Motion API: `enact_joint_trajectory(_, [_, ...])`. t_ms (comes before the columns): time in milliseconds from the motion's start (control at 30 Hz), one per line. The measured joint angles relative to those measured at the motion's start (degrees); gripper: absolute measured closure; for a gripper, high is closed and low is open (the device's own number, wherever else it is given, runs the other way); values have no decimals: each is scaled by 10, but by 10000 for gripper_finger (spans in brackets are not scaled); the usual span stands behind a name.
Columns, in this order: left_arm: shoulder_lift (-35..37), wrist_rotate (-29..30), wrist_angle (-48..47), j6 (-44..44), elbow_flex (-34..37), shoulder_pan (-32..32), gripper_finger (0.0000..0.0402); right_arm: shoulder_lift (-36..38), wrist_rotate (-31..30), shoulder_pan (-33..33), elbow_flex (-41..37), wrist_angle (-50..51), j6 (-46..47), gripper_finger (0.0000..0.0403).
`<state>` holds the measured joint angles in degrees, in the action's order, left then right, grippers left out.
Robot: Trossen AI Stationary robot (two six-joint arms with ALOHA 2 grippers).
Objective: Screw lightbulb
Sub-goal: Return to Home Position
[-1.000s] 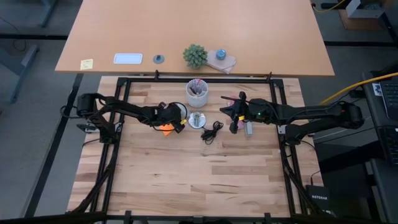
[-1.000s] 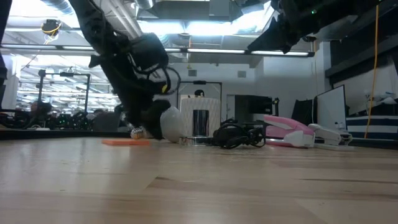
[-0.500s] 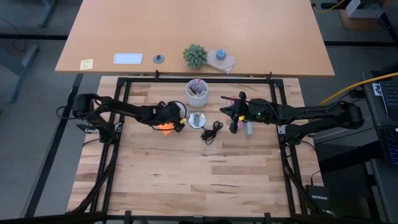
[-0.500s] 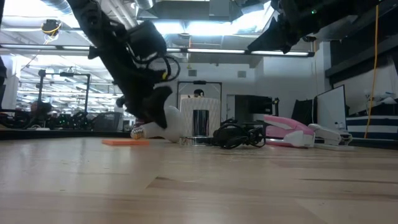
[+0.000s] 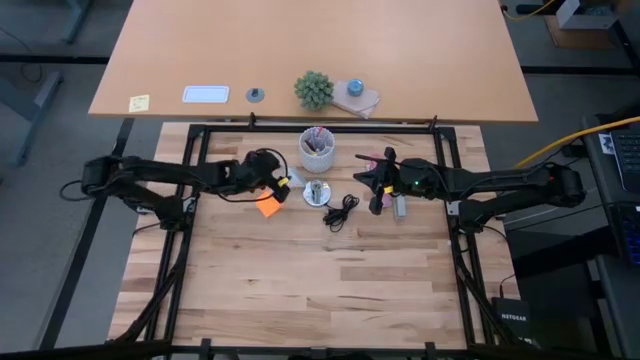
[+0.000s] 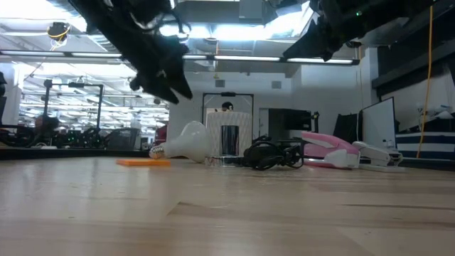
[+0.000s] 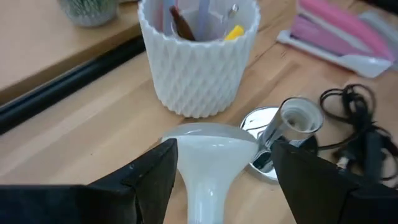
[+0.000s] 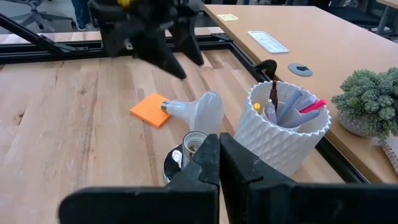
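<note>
Moved since a second earlier: my left gripper [image 6: 167, 84], lifted off the lightbulb [image 6: 186, 141], fingers partly open, empty. Lightbulb: lay on its side on the table [image 5: 300, 290], below and just ahead of that gripper, not touching it. Its narrow base pointed toward the orange note [image 8: 151, 110], its wide end was beside the lamp socket [image 7: 292, 121], near the pen cup [image 7: 199, 56]. My right gripper [image 8: 218, 149]: fingers pressed together, holding nothing, raised across the socket.
</note>
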<state>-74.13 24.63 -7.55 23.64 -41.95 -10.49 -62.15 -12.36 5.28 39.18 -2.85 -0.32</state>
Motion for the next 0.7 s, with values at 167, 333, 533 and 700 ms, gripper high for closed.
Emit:
enact_joint_trajectory(167, [47,0,-30,-15,0,19,164,0,0,0,0,0,0,400])
enact_joint_trajectory(333, [76,0,-68,-47,0,47,216,0,0,0,0,0,0,400])
enact_joint_trajectory(533, [91,0,-90,-97,0,91,300,0,0,0,0,0,0,400])
enact_joint_trajectory(700, [99,0,-94,-140,0,125,360,0,0,0,0,0,0,400])
